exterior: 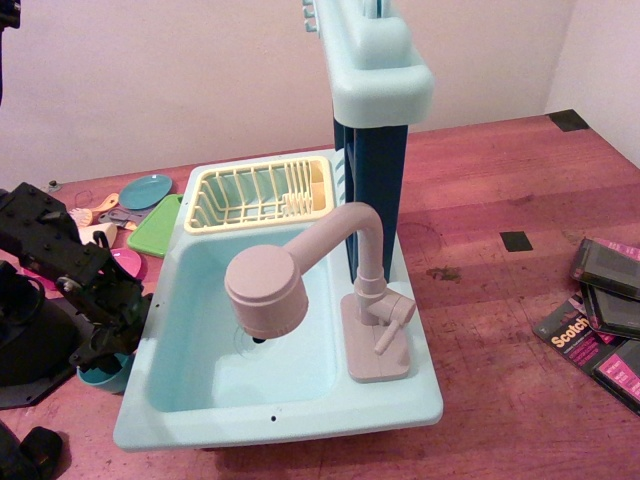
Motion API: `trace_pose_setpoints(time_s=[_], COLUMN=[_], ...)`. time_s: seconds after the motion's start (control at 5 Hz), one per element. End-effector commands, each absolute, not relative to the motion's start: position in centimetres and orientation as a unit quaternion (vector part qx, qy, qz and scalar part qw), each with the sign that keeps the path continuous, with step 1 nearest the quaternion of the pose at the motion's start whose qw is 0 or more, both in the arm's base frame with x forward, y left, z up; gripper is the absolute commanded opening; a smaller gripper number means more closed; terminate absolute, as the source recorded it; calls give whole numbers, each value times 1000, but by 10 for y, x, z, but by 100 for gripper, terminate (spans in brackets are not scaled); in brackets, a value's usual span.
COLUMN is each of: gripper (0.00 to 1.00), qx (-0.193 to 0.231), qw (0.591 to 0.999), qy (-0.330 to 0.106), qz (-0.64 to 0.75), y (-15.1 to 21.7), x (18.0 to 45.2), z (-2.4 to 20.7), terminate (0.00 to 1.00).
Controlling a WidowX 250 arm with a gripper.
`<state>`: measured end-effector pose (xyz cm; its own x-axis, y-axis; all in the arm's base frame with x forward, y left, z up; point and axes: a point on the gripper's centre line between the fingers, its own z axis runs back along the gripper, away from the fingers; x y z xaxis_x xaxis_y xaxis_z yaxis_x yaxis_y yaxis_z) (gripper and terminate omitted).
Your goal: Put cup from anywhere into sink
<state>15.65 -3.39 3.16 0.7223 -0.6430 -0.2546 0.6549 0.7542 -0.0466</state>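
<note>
The small teal-blue cup [104, 374] stands on the wooden table just left of the sink's front left corner. The black gripper [103, 345] hangs right over the cup, its fingers down at the rim and hiding the cup's top. The dark fingers do not show whether they are closed on the cup. The light aqua sink [190, 405] fills the middle of the view, with a beige-pink faucet [268, 290] over the basin and a pale yellow dish rack [260, 194] at its back.
A blue-and-aqua tower [372, 120] rises behind the faucet. A green tray [155, 228], a teal plate [146, 190], a magenta plate [128, 263] and utensils lie at the back left. Tape packs [600, 320] lie at the right. The arm's black base [30, 345] stands at the left edge.
</note>
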Motion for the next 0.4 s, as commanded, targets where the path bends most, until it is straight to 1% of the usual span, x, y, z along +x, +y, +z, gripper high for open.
trace_pose_setpoints(time_s=[0.0,0.2], gripper=[100,100], qx=[26,26], qw=[930,928], qy=[117,119], qz=[-348,-352], y=[-38,-39], x=[159,160], z=[33,34], terminate=[0,0])
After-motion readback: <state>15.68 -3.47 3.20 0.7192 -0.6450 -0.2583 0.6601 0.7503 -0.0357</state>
